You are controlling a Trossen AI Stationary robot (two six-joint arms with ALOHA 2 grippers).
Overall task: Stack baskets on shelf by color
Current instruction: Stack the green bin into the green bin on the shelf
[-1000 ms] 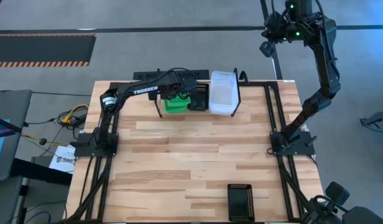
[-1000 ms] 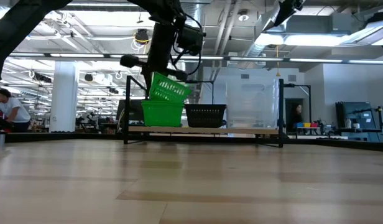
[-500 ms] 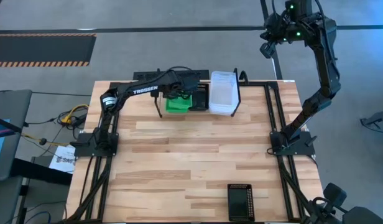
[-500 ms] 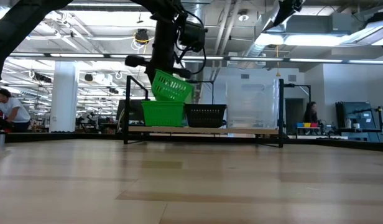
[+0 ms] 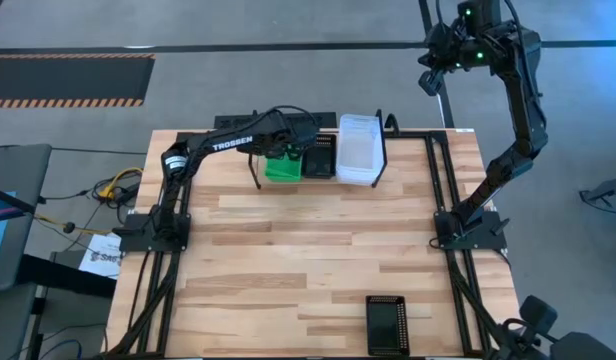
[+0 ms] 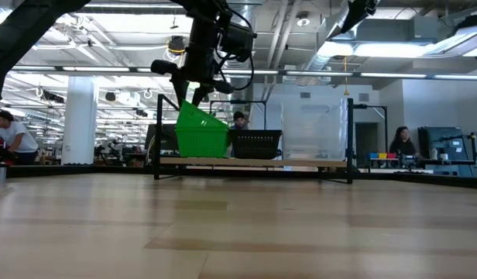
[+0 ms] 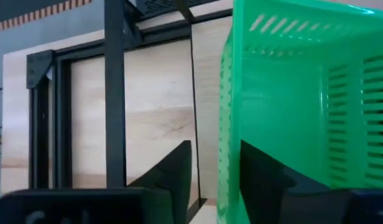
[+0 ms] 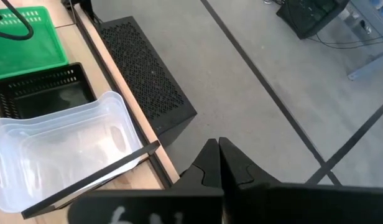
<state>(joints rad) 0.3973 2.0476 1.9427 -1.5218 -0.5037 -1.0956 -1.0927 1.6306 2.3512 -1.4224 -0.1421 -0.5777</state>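
The left gripper (image 6: 193, 84) is at the far edge of the table (image 5: 288, 260), over the left end of the shelf (image 6: 254, 161). Its fingers (image 7: 257, 171) are opening around one wall of a green basket (image 6: 200, 120) — in the left wrist view one finger sits inside the wall and the other outside it. The basket is tilted, its lower part sunk into the green stack (image 6: 201, 142) already standing on the shelf's left end.

Next along the shelf, in the middle, is a black mesh basket (image 6: 256, 143), touching the green stack's side in the low view. On the shelf's right end stands the clear stack (image 5: 359, 148), nested translucent baskets that rise well above the black one. In the right wrist view the three colours sit in a row: green (image 8: 27, 42), black (image 8: 45, 94), clear (image 8: 64, 146).

A second black basket (image 5: 386, 324) lies alone at the near edge of the table, toward the right corner, well apart from the shelf.

The right gripper (image 8: 217, 163) is raised high beyond the far right corner, off the table and over the floor — its fingers are pressed together with nothing between them.

Past the table, people show in the room behind, one at the left (image 6: 10, 138) and one at the right (image 6: 401, 146).
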